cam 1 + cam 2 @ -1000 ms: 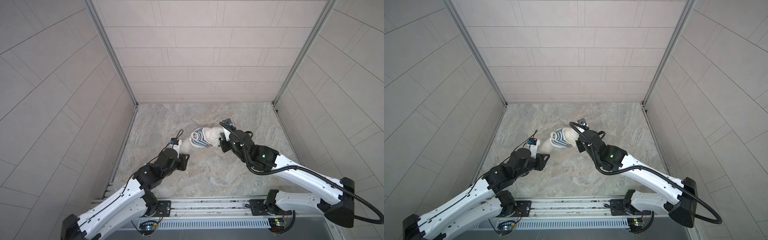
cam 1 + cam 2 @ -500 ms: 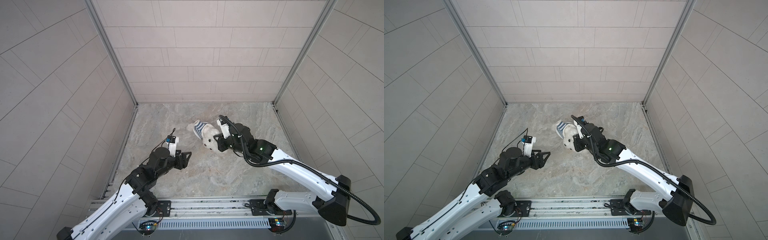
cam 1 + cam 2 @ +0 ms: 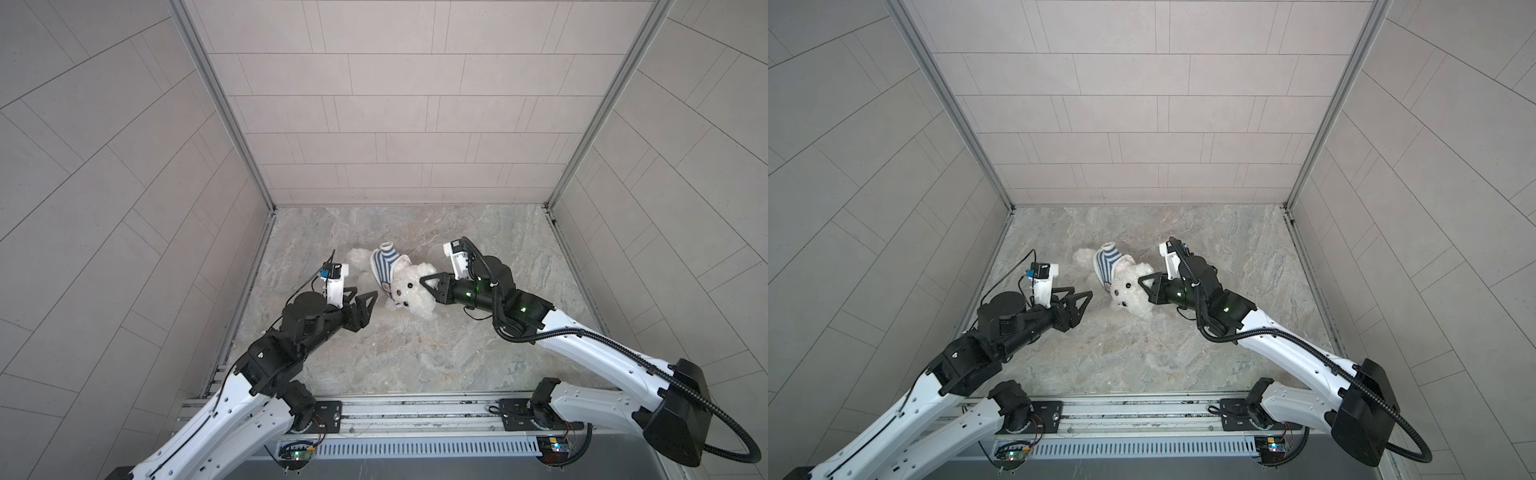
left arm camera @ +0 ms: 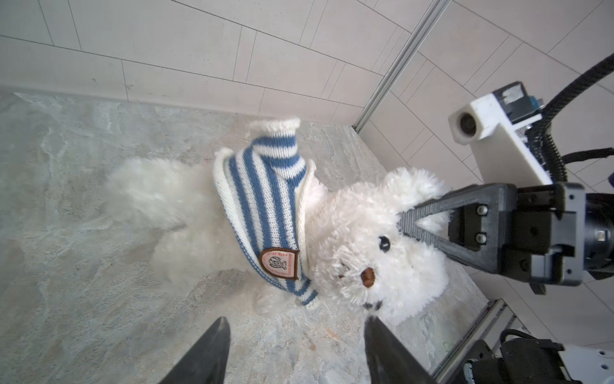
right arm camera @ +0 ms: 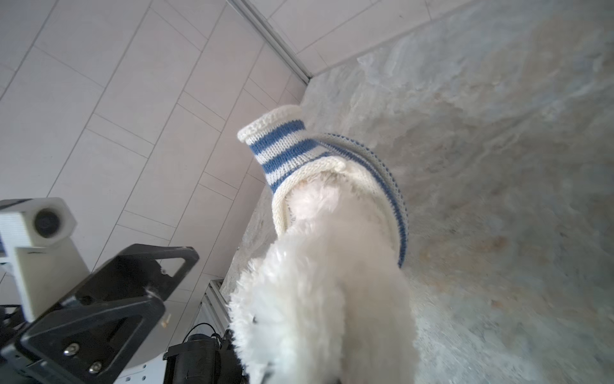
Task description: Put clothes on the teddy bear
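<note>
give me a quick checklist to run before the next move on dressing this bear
1. right gripper holds the teddy bear: ok, shut on the fur by its ear.
2. left gripper free to work: ok, open, holds nothing, apart from the bear.
3. striped shirt past the head: ok, it sits around neck and chest.
4. Arm inside the raised sleeve: not ok, the sleeve looks empty.
5. Shirt pulled down over the belly: not ok, it is bunched high and the belly is bare.
</note>
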Robot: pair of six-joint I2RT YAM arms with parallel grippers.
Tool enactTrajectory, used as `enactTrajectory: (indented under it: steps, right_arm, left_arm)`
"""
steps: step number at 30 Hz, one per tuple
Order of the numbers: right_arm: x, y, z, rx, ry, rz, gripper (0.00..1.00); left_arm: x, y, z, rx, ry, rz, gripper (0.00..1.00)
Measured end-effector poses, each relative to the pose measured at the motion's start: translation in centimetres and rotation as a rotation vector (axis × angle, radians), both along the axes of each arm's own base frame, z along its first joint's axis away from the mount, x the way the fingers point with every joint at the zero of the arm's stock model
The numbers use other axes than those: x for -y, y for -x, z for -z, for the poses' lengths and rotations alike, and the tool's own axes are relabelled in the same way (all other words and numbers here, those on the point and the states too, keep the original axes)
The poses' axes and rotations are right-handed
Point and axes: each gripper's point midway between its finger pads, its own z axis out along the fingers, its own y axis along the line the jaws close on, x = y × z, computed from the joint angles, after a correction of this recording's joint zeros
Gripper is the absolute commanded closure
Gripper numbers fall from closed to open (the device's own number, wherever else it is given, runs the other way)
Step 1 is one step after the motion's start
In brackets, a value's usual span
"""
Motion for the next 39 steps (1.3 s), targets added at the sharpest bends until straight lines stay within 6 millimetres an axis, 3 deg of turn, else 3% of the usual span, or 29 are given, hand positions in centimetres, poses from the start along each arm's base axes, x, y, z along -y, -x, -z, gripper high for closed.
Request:
enactTrajectory:
  steps: [7, 10, 13, 18, 22, 25, 34, 39]
  right_arm:
    - [3.2, -1.3, 5.1, -0.123, -0.008, 0.107, 1.00]
    - [5.1, -1.9, 6.8, -0.158, -0.029, 0.165, 1.00]
    - [7.5, -2.2, 8.7, -0.190, -0.018, 0.224, 0.94]
    - [11.2, -2.9, 11.0, -0.220, 0.007, 0.317, 0.74]
    - [13.2, -2.6, 13.2, -0.262, 0.033, 0.361, 0.58]
    - [13.4, -2.4, 13.3, -0.257, 0.040, 0.352, 0.51]
    - [13.9, -1.7, 10.9, -0.168, 0.070, 0.327, 0.27]
    - [14.7, -1.1, 10.1, -0.130, 0.096, 0.346, 0.24]
  left_arm:
    - [1.8, -2.7, 5.5, -0.152, -0.113, -0.026, 0.25]
    - [2.7, -3.8, 6.8, -0.173, -0.120, -0.027, 0.25]
    - [3.9, -4.9, 8.1, -0.188, -0.126, -0.018, 0.26]
    - [6.0, -6.3, 10.7, -0.249, -0.137, 0.011, 0.27]
    - [7.2, -6.9, 10.9, -0.259, -0.111, 0.035, 0.27]
    - [7.6, -6.9, 10.5, -0.251, -0.085, 0.048, 0.26]
    - [8.7, -6.9, 9.9, -0.245, -0.037, 0.085, 0.29]
    - [9.7, -7.1, 11.6, -0.282, -0.041, 0.118, 0.29]
